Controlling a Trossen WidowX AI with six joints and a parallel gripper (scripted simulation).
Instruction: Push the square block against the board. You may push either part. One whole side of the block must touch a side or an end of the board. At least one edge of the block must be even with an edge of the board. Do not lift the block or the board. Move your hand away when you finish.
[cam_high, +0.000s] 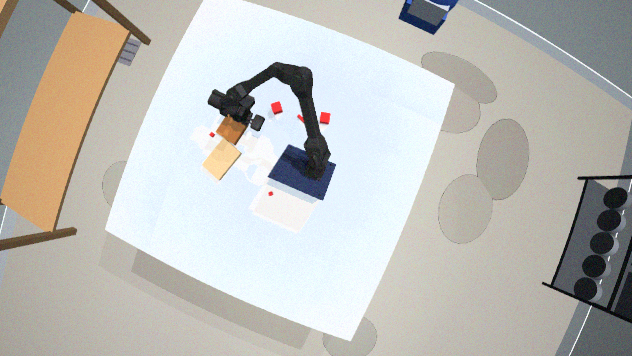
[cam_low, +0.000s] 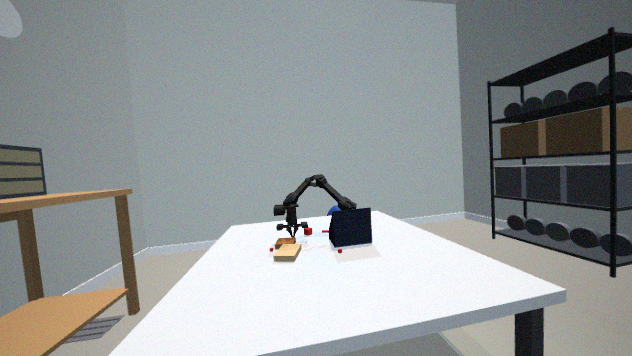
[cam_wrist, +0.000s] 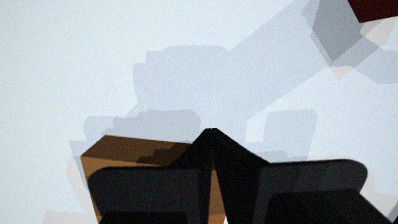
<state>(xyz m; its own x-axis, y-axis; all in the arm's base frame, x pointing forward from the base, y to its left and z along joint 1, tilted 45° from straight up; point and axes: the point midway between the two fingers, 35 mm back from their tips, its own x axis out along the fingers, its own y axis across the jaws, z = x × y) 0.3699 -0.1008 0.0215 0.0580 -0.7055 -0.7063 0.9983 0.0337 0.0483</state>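
Observation:
The orange-brown square block (cam_high: 231, 131) (cam_low: 285, 242) lies flat on the table. In the wrist view the block (cam_wrist: 135, 148) is partly hidden behind the fingers. The pale tan board (cam_high: 221, 161) (cam_low: 288, 252) lies flat just in front of it in the exterior view. Their facing sides are very close and look slightly offset at the corners; whether they touch cannot be told. My gripper (cam_low: 293, 235) (cam_wrist: 211, 133) is shut and empty, pointing down at the block's far side. Contact with the block cannot be made out.
Two red cubes (cam_high: 276, 107) (cam_high: 325, 118) and a thin red bar (cam_high: 300, 118) lie beyond the block. Small red cubes (cam_high: 212, 134) (cam_high: 270, 193) lie near the block and near the dark blue panel (cam_high: 300, 167), which stands beside the arm's base.

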